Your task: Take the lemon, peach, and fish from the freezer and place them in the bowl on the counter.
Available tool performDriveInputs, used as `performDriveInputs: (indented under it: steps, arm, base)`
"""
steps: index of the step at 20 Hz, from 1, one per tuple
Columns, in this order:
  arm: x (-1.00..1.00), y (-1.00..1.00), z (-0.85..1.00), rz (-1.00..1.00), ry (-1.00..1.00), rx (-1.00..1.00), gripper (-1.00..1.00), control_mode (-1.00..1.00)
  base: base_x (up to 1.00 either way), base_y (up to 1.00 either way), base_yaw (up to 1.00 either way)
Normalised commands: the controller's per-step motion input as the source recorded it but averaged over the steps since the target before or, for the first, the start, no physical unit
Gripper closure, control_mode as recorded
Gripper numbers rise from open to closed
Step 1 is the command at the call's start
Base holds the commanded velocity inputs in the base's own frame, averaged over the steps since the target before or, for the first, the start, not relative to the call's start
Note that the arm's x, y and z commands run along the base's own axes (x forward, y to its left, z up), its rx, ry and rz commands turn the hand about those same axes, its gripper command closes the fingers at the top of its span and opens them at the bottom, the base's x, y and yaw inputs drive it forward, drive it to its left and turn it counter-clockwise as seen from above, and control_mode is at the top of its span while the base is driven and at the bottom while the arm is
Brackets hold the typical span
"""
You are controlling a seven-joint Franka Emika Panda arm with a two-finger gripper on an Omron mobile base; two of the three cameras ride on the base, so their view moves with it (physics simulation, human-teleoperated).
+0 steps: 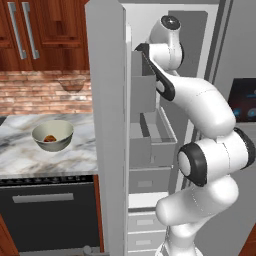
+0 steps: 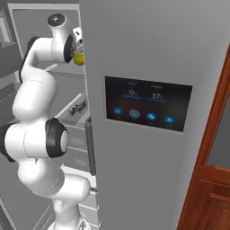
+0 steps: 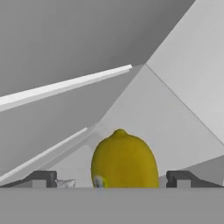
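Lemon (image 3: 124, 159) sits inside the freezer (image 2: 134, 54), seen in the hand view between the two dark fingertips (image 3: 41, 178) of the end effector (image 3: 114, 180), which stand wide apart on either side of it without touching it; the end effector holds nothing. Its long axis runs toward twelve o'clock in that view, with the small nub at the top end. Whether it rests on the shelf or against the back wall cannot be told. White walls of the freezer close in behind it, and a pale shelf edge (image 3: 65, 85) slants across from nine o'clock toward one o'clock above it.

From the right base view the lemon shows as a yellow spot just beside the wrist, at the edge of the closed grey door with its dark display panel (image 2: 148, 104). At about six o'clock below it lies the fish (image 2: 78, 108) on a lower shelf, its slim body slanting up toward two o'clock.

In the left base view the open door (image 1: 107, 125) stands between the arm and the marble bench (image 1: 50, 155), where the bowl (image 1: 52, 135) holds the peach (image 1: 50, 138).
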Motion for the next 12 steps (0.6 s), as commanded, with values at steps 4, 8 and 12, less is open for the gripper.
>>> performDriveInputs:
  steps: [4, 8, 12]
  arm:
    - [0.28, 0.00, -0.02, 0.00, 0.07, 0.00, -1.00, -1.00]
    - [0.26, 0.00, -0.05, 0.00, 0.02, 0.00, -1.00, -1.00]
    - [0.24, 0.00, -0.09, 0.00, 0.02, 0.00, -1.00, -1.00]
  base:
    - [0.00, 0.00, 0.00]
    - [0.00, 0.00, 0.00]
    - [0.00, 0.00, 0.00]
